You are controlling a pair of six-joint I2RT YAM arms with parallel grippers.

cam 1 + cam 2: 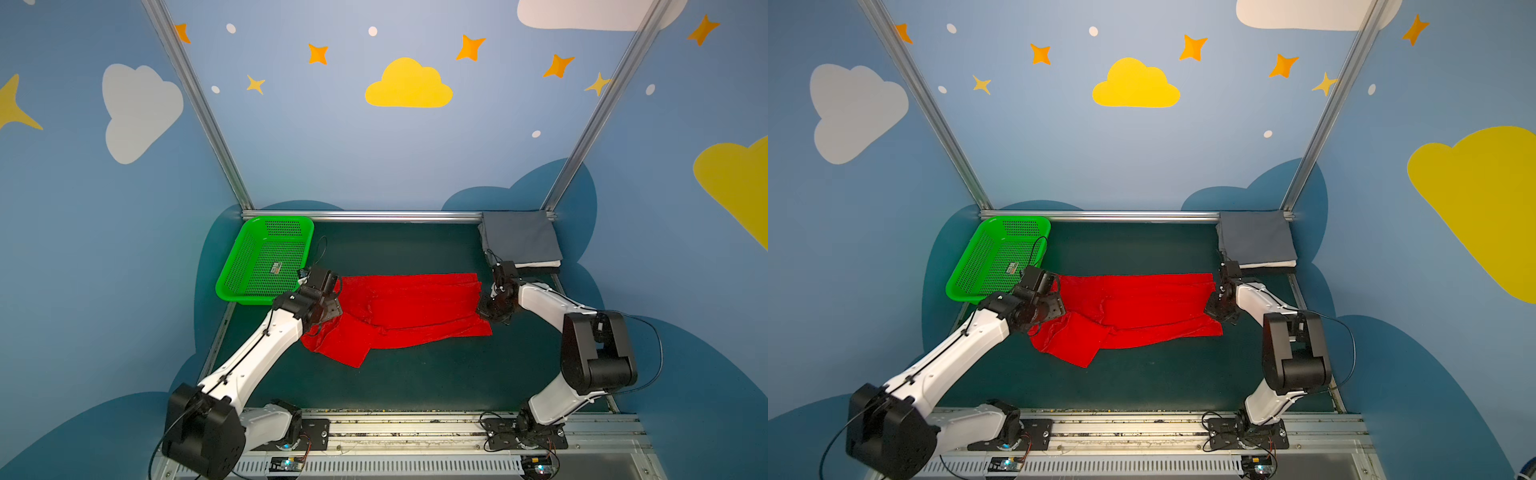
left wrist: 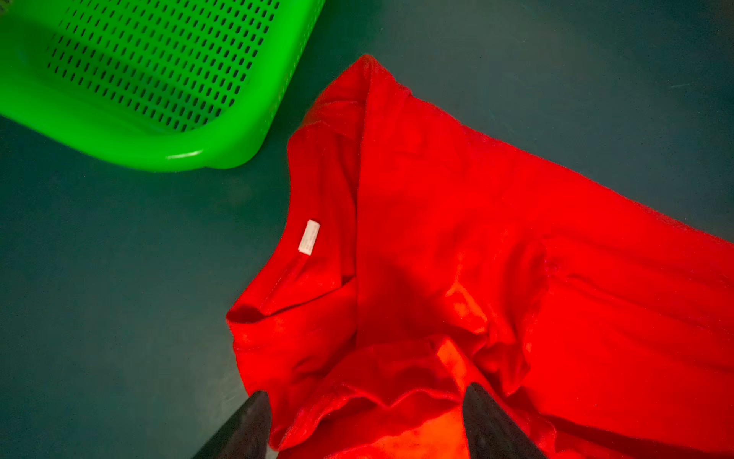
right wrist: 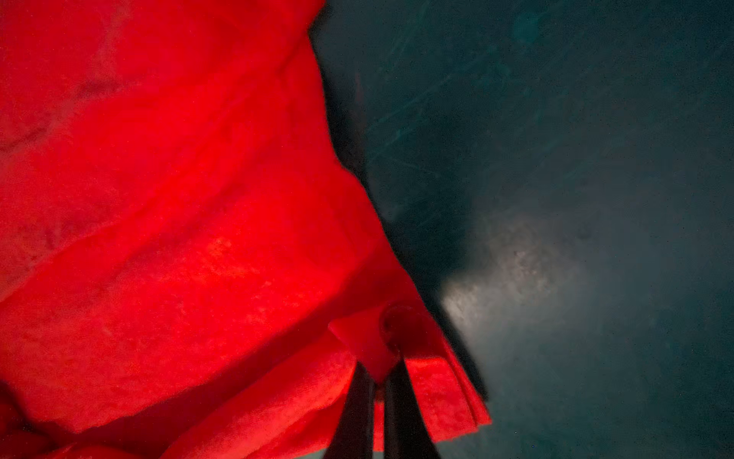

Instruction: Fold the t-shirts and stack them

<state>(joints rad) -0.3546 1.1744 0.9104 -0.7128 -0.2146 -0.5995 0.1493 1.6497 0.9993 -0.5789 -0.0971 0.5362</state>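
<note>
The red t-shirt [image 1: 399, 311] [image 1: 1129, 311] lies in the middle of the dark green surface [image 1: 415, 382], stretched sideways between the two arms. Its far long side is doubled over onto the body in a long band. On the near side a rumpled flap sticks out toward the front edge at the left end. In the left wrist view the neck opening faces the basket, and a small white label [image 2: 309, 237] shows just inside the collar of the shirt [image 2: 476, 238].

The right gripper [image 3: 379, 371] [image 1: 484, 309] is closed tight on the layered edge at the shirt's right end [image 3: 178, 198], with red cloth pinched between its fingers and lifted a little off the surface. The left gripper [image 2: 365, 391] [image 1: 330, 305] is over the collar end. Its fingers [image 2: 484, 417] stand wide apart with bunched cloth lying between them, and they clamp nothing.

In the far right corner sits a stack of folded shirts, well apart from the red one. A grey shirt [image 1: 519, 239] [image 1: 1256, 239] is on top, a white one [image 1: 540, 262] shows as a thin layer beneath it, and a black one [image 1: 536, 270] is at the bottom. A green perforated basket [image 1: 241, 257] [image 2: 159, 151] stands in the far left corner, with its near corner just beside the left gripper and the shirt's collar end.
</note>
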